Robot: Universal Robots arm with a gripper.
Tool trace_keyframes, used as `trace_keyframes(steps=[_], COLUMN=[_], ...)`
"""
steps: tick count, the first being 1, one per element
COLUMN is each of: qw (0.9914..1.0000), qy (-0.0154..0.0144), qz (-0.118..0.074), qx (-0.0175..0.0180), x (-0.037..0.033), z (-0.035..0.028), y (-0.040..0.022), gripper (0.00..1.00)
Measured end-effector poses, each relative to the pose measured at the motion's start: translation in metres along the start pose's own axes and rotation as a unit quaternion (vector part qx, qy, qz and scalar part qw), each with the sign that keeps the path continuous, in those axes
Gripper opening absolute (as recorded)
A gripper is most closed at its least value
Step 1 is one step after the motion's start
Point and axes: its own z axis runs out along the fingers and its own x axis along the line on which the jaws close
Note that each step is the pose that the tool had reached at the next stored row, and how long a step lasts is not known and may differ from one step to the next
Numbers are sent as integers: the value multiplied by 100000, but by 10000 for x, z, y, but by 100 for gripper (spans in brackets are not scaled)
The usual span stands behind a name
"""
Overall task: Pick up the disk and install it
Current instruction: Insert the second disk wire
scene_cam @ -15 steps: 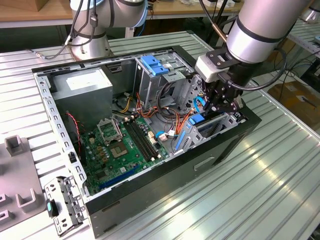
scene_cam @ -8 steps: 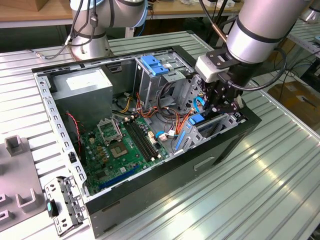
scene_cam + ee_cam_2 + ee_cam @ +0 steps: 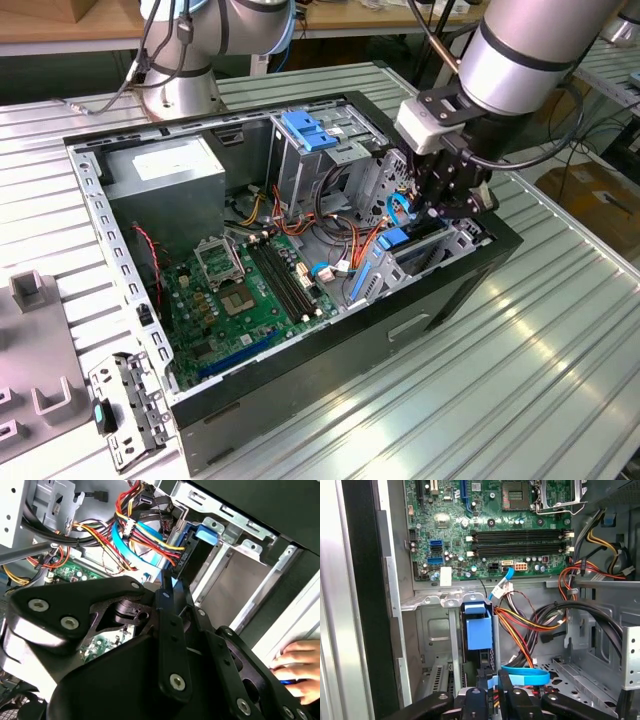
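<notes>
Holding nothing, the slightly open hand [image 3: 448, 205] above the drive bay [image 3: 455, 245].

— Where's the arm [image 3: 530, 45] right now?

— It comes in from the top of the exterior view, on that view's right, and slopes down toward the middle. The silver tube ends in a pale wrist block [image 3: 428, 122], and the black gripper [image 3: 447, 200] hangs below that, pointing down.

— And the fingers?

— In the second wrist view the gripper [image 3: 172, 592] shows two black linkage plates that meet at narrow tips, drawn close together. The first wrist view shows the gripper [image 3: 492, 682] the same way, tips nearly closed on each other.

— Anyone else around?

— A person's hand [image 3: 298, 667] lies flat at the edge of the second wrist view.
</notes>
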Motion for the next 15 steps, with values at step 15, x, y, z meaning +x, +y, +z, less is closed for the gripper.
trace_keyframes(steps=[15], qw=[100000], qy=[-3], qz=[1], qx=[-1], x=[-5], z=[-10], y=[-1], gripper=[11])
